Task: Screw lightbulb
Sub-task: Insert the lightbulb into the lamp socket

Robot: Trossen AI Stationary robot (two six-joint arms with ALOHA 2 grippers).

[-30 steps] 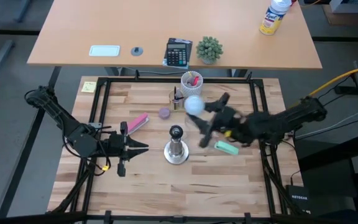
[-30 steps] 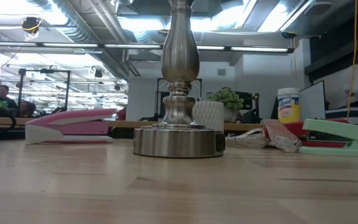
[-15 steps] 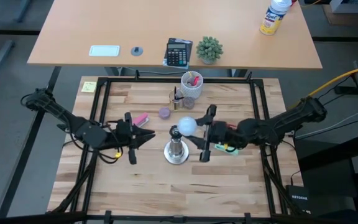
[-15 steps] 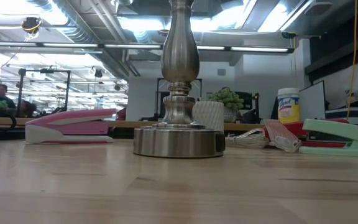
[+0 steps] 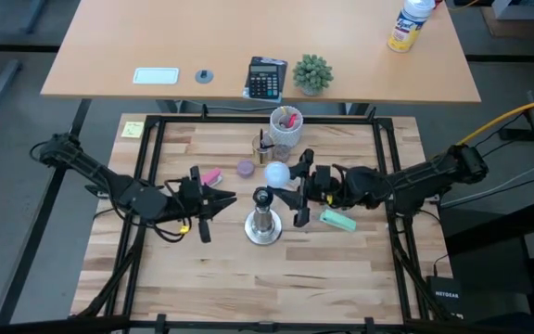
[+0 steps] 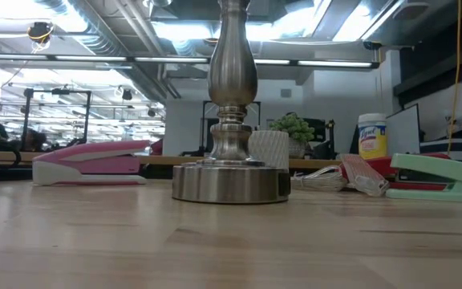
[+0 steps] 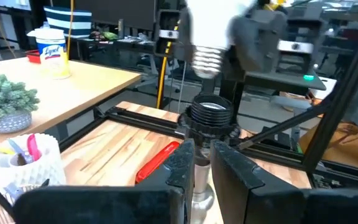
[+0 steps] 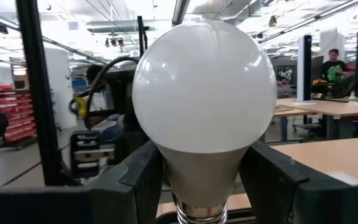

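- Since held by its neck, lightbulb (image 8: 204, 99) hangs base-down just above the socket stand (image 5: 264, 223), near its open mouth, not yet seated.
- Right gripper (image 5: 297, 190) pinching the bulb: dark fingers (image 8: 272, 174) on either side of the tapered neck below the globe.
- Left gripper (image 5: 213, 200) just beside the stand's stem; jaws nearly together with nothing between them.
- Handling, judged: light, rigid, probably fragile shell; smooth frosted surface likely slippery, so moderate squeeze only. Neck grip sensible, leaves the threaded base (image 7: 207, 59) free and allows twisting about the long axis.
- Bulb: white matte globe, round, narrowing to ribbed silvery screw base.
- Stand: brushed silver metal, turned baluster stem on a round flat foot (image 6: 229, 183); dark threaded collar (image 7: 211, 115) at top. Looks heavy enough to stay put, yet bracing is prudent.
- Tabletop (image 5: 341, 269): pale wood planks, slight grain.
- Risk, judged: cross-threading if tilted; needs axis alignment first.
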